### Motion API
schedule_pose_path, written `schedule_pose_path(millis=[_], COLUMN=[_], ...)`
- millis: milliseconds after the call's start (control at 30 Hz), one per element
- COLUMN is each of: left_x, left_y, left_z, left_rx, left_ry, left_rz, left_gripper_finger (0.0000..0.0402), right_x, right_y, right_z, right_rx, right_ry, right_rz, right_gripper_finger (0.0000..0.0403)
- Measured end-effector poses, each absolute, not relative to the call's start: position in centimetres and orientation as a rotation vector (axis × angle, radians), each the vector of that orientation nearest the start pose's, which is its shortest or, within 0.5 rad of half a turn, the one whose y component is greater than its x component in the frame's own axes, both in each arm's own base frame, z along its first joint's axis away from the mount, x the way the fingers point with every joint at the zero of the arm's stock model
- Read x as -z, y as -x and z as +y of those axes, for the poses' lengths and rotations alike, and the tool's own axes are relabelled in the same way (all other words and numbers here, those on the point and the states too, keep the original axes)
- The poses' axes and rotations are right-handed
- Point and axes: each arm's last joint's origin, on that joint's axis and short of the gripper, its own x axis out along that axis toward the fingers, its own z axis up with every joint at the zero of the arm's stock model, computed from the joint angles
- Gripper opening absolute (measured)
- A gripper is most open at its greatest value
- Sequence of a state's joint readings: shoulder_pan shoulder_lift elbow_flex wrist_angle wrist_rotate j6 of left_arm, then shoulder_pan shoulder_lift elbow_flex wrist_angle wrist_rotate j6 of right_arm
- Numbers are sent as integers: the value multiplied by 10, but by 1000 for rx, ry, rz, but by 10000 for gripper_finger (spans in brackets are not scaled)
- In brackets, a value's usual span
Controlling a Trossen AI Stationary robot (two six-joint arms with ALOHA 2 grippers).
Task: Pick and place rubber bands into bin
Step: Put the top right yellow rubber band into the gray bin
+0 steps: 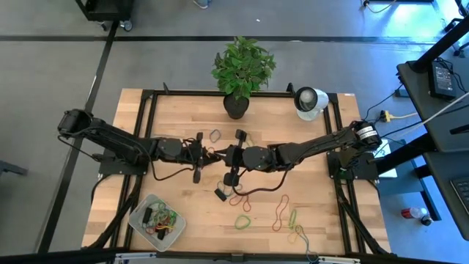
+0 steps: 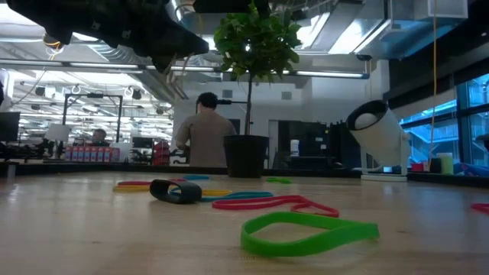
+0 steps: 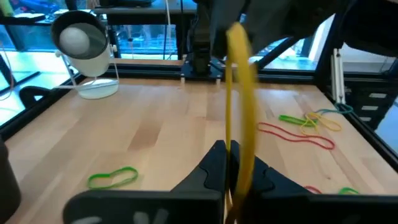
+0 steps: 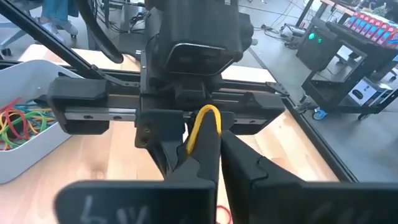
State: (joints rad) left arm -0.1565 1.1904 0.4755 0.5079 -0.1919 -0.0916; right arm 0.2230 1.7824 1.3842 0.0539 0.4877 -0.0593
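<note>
One bin point(image 1: 141, 217) holds a tangle of rubber bands point(image 1: 163, 218) too bunched to count. One yellow band point(image 3: 241, 99) hangs between two grippers. Roughly eight more bands point(image 1: 282, 213) lie loose on the surface point(image 1: 176, 132). One potted plant point(image 1: 240, 73) and one white round device point(image 1: 311, 101) stand at the back.

L gripper point(image 3: 231, 163) clamped, R gripper point(image 4: 200, 155) nearly closed, tips meeting

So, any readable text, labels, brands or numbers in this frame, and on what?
None can be read.
Left gripper: pale marks on its housing, too blurred to read.
Right gripper: pale marks on its housing, blurred too.
Black panel off the table, high view: markings too small.
Rubber bands, bin, plant pot, white round device: no lettering visible.
</note>
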Motion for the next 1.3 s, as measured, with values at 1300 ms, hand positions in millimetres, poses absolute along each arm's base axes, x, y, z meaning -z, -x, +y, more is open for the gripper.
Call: schedule_pose_path(millis=[1300], left_x=[-310], left_y=[-156], left_z=[-112], left_rx=[-309], left_ry=[498], left_rz=[1199], left_gripper_finger=[2], right_x=[-158], right_y=[-271], right_z=[46], right_rx=[902], right_ry=[-206], right_rz=[728], right_gripper_finger=[82])
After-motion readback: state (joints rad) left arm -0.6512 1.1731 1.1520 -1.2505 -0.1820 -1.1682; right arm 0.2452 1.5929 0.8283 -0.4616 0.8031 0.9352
